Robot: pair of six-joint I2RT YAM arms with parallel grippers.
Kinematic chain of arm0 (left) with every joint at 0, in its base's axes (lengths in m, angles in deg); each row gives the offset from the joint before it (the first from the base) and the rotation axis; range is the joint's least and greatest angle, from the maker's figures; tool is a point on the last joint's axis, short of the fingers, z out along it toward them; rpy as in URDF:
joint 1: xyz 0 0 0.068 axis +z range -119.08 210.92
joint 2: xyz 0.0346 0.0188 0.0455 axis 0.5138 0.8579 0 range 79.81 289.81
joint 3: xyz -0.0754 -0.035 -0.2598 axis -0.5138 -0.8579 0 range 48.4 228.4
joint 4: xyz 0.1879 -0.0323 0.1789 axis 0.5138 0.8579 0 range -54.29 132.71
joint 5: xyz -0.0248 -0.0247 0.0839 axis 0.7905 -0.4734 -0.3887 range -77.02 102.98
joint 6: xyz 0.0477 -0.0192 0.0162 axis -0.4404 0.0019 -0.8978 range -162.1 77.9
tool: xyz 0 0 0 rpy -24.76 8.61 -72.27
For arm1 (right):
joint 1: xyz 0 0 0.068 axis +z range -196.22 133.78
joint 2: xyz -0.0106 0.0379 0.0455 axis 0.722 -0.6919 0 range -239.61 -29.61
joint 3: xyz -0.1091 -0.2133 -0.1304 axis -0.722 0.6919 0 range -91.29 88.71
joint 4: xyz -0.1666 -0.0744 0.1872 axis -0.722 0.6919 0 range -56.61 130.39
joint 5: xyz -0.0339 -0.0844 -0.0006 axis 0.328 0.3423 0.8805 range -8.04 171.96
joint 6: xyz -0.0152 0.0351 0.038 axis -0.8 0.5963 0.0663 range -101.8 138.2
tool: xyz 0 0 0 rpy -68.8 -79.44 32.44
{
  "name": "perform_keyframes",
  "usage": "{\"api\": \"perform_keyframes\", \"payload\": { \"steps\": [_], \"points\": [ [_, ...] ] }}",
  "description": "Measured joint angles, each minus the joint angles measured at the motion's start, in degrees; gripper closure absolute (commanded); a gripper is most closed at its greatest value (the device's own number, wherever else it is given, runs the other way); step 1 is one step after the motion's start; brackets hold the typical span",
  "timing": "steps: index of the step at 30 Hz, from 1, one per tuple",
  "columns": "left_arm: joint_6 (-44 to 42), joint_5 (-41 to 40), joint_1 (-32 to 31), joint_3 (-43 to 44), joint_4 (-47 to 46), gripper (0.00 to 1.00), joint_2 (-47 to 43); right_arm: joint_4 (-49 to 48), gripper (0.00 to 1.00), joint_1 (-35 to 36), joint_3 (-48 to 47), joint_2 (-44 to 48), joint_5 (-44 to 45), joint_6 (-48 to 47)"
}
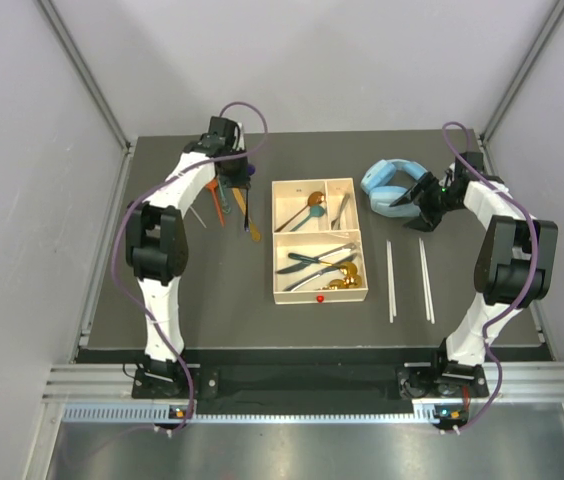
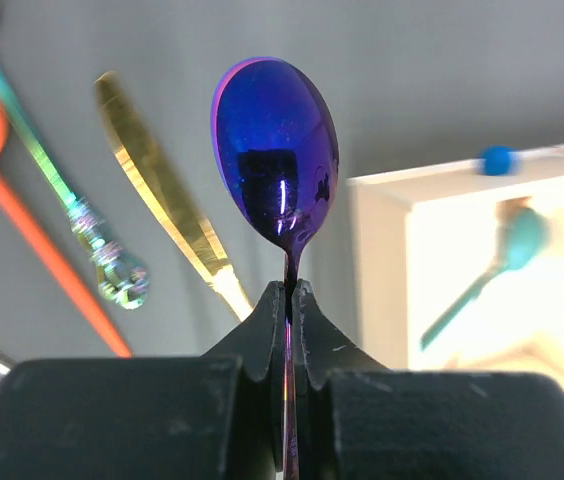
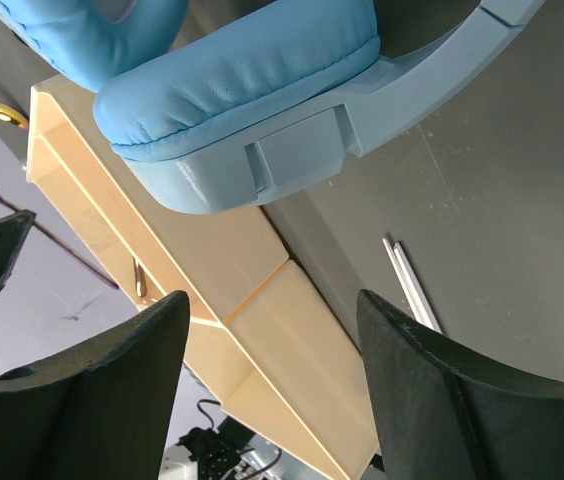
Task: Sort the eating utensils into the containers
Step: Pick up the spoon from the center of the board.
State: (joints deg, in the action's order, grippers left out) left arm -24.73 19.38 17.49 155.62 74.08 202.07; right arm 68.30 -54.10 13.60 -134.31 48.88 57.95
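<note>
My left gripper (image 2: 289, 290) is shut on the thin handle of a purple spoon (image 2: 275, 150), whose bowl stands up above the fingertips. In the top view that gripper (image 1: 234, 183) hovers over loose utensils left of the cream tray (image 1: 319, 293). Below it lie an orange spoon (image 2: 22, 230), an iridescent handle (image 2: 82, 225) and a gold knife (image 2: 157, 185). A teal spoon (image 2: 497, 255) lies in a small tray section. The large section holds dark knives and gold spoons (image 1: 340, 280). My right gripper (image 3: 272, 310) stands open, holding nothing, just beside the headphones (image 3: 252, 90).
Light-blue headphones (image 1: 392, 183) rest at the back right, next to the tray. Two pairs of pale chopsticks (image 1: 391, 282) (image 1: 426, 278) lie on the dark mat right of the tray. The tray's side wall (image 3: 292, 340) runs under my right gripper's view.
</note>
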Motion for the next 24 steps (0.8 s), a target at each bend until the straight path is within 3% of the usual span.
{"api": "perform_keyframes", "payload": {
  "steps": [11,24],
  "points": [
    [-3.56,10.93,-4.81,8.22,0.48,1.0,-0.28,0.02,0.32,0.0,-0.02,0.0,0.0,0.35],
    [-8.22,13.55,-13.81,10.23,0.48,1.0,1.05,0.07,0.32,0.0,-0.02,-0.02,-0.02,0.31]
  ]
}}
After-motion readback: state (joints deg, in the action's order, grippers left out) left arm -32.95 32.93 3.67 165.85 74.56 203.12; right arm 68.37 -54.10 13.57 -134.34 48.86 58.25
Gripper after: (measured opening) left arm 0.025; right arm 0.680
